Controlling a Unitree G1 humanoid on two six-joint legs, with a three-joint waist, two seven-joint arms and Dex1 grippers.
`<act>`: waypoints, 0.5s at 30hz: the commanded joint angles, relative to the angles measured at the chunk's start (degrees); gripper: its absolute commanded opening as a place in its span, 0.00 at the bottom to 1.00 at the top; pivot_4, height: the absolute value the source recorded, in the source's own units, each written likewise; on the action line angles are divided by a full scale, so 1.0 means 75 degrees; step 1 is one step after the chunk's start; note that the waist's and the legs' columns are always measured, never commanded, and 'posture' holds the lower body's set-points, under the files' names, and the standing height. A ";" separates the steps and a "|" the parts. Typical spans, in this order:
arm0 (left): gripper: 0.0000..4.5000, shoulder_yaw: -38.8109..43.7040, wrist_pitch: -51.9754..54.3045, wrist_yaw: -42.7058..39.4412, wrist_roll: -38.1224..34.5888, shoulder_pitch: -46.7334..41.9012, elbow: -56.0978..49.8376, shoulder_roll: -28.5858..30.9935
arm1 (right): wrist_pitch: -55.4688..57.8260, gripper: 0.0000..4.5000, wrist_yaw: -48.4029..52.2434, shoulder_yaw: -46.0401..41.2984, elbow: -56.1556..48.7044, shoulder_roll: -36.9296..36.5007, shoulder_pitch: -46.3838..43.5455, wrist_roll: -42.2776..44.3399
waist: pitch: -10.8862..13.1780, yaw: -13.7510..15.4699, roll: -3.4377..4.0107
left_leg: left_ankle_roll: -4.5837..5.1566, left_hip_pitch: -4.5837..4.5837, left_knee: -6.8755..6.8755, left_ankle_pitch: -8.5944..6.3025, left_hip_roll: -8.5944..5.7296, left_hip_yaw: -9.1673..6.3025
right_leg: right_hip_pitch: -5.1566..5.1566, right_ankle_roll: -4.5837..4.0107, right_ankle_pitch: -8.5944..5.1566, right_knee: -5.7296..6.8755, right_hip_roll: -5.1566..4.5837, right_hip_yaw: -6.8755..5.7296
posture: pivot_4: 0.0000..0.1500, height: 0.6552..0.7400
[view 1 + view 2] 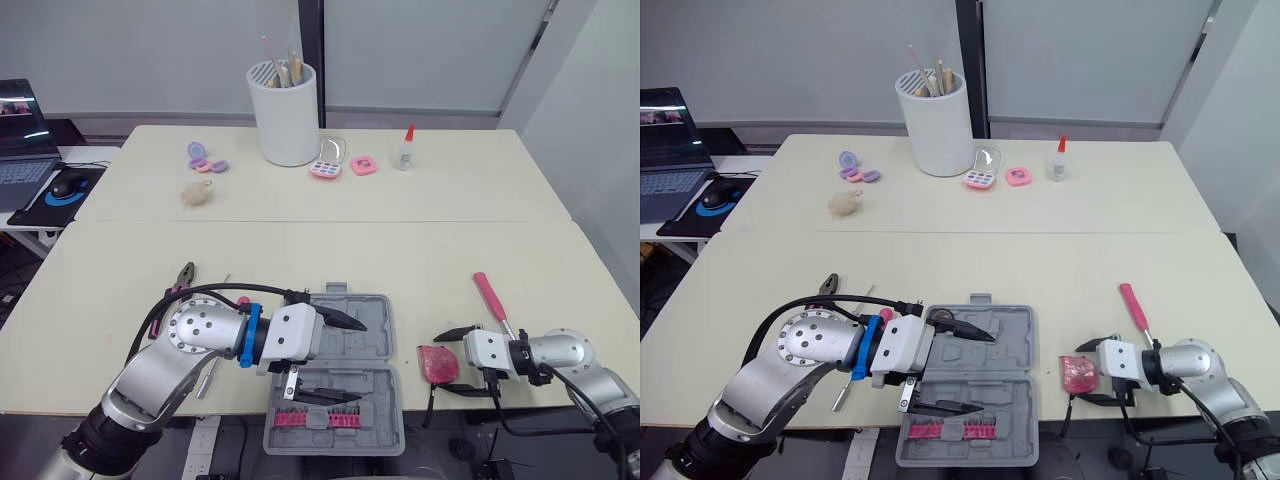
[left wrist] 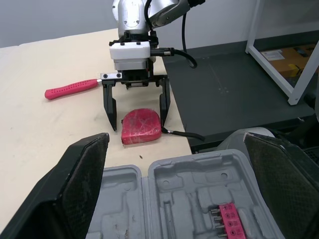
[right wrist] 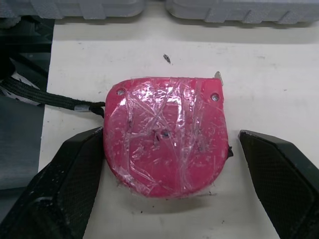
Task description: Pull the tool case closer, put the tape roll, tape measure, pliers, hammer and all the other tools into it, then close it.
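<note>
**Tape measure framed for a pinch beside the open case**

The pliers (image 1: 184, 275) lie on the worktop (image 1: 400, 250) left of the tool case (image 1: 372, 345), behind the left arm. Far beyond the case stands a white tub (image 1: 284, 120) holding a few sticks.

The left gripper (image 1: 350, 362) hangs over the case with its fingers spread wide, holding nothing. The case lies open and flat at the worktop's near edge. Its moulded recesses look bare except for a pink bit strip (image 1: 318, 417) in the near half.

Just right of the case sits the tape measure (image 3: 164, 134), at the worktop's near edge. It is a compact pink block wrapped in crinkled clear film, and a black strap (image 3: 45, 97) trails off one side. It is probably rigid and fairly dense. The film may make it slippery, so a firm pinch across its flat side walls seems the best hold, keeping clear of the strap.

The right gripper (image 2: 139, 123) straddles it with fingers spread, one on each side. One finger (image 3: 75, 164) is at or against its edge, but nothing is pinched.

The hammer (image 1: 492, 298) lies further right of the case, just beyond the right gripper. Its head is hidden, but it is likely top-heavy.
</note>
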 commanded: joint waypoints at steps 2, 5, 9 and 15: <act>1.00 0.0059 -0.0068 0.0036 -0.0008 0.0020 -0.0144 0.0038 | -0.0232 0.70 0.0089 -0.0087 -0.0228 0.0006 0.0105 0.0236 | 0.0000 0.0000 0.0000 | 0.0000 0.0001 0.0000 0.0000 0.0000 0.0000 | 0.0000 0.0000 0.0000 0.0000 0.0000 0.0000 | 1.00 1.00; 1.00 0.0092 -0.0063 0.0082 -0.0019 0.0037 -0.0142 0.0015 | -0.0265 0.70 0.0000 -0.0154 -0.0250 0.0036 0.0121 0.0298 | 0.0000 -0.0001 0.0000 | 0.0000 0.0003 0.0000 0.0000 0.0000 0.0001 | 0.0000 0.0000 0.0000 0.0004 0.0000 0.0001 | 1.00 1.00; 1.00 0.0302 -0.0116 0.0237 -0.0036 0.0004 0.0081 -0.0056 | 0.0085 0.70 -0.0080 -0.0303 -0.0704 -0.0098 0.0077 0.0443 | 0.0000 -0.0002 0.0000 | 0.0000 0.0004 0.0001 0.0000 0.0001 0.0001 | 0.0000 0.0000 0.0000 0.0006 0.0000 0.0002 | 1.00 1.00; 1.00 0.1152 0.0494 0.0731 -0.0650 0.0201 0.0162 -0.0037 | 0.2129 0.70 -0.0193 -0.0276 -0.2693 -0.0665 -0.0357 0.0047 | 0.0003 -0.0016 0.0007 | 0.0000 0.0006 0.0001 0.0000 0.0002 0.0001 | -0.0002 0.0000 0.0000 0.0014 0.0000 0.0002 | 1.00 1.00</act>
